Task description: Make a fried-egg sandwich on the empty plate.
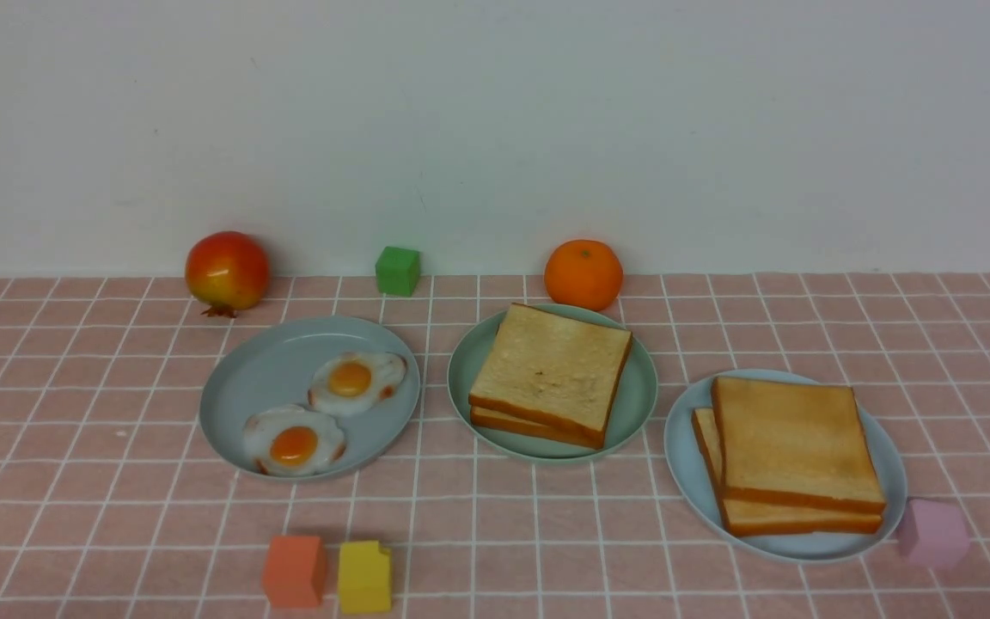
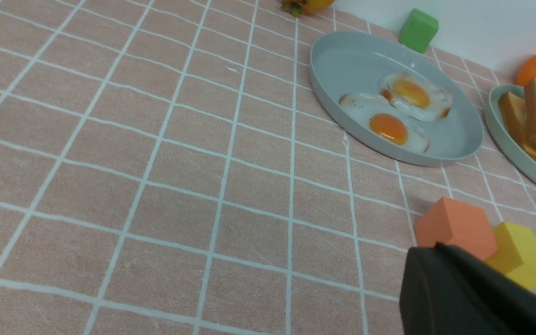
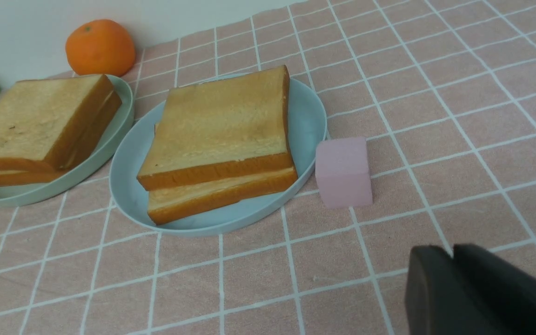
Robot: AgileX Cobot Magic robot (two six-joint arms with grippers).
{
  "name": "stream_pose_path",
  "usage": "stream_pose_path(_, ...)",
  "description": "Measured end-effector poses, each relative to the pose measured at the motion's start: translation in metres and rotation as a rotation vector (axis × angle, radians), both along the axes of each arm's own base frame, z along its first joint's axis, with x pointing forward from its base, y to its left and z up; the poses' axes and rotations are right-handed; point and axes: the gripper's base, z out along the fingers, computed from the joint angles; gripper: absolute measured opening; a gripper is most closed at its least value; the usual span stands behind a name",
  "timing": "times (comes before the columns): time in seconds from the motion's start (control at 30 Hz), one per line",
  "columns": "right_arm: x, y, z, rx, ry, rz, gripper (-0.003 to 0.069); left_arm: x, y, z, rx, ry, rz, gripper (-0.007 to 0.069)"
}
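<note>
Sandwich (image 1: 552, 375) isn't built yet: two toast slices stacked on the mint-green plate (image 1: 643, 397), centre of the cloth in front view. The egg that should sit between them is still on the egg plate, so there's no filling yet; the job isn't done.

Egg plate (image 1: 246, 387), grey-blue, sits at 9 o'clock from the green plate w/ two fried eggs (image 1: 356, 382) left on it. Bread plate (image 1: 889, 464) at 4 o'clock from the green plate holds two more slices (image 1: 791, 443), stacked, top one skewed a bit.

L gripper (image 2: 440, 260): clenched, nothing in it, parked low near the orange block (image 2: 454, 225) and yellow block (image 2: 521, 253); neither arm shows in front view. R gripper (image 3: 452, 260): fingers seem close together, holding nothing; can't tell for sure if parted or clamped. It sits well clear of the bread plate, w/ the pink block (image 3: 345, 172) in between.

Left to do, as I read it: get an egg between the slices, check they sit square, arms stay clear. Pomegranate (image 1: 227, 271), green block (image 1: 398, 270) and orange (image 1: 583, 273) line the back wall at 12, untouched.
</note>
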Motion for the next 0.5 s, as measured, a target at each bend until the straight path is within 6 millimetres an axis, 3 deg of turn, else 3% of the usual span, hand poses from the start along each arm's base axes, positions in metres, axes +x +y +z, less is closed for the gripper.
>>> stream_pose_path(0.5,0.0,0.0,0.0,0.0,0.0,0.0,0.0108,0.0,0.0,0.0,0.0,0.0,0.0,0.0013)
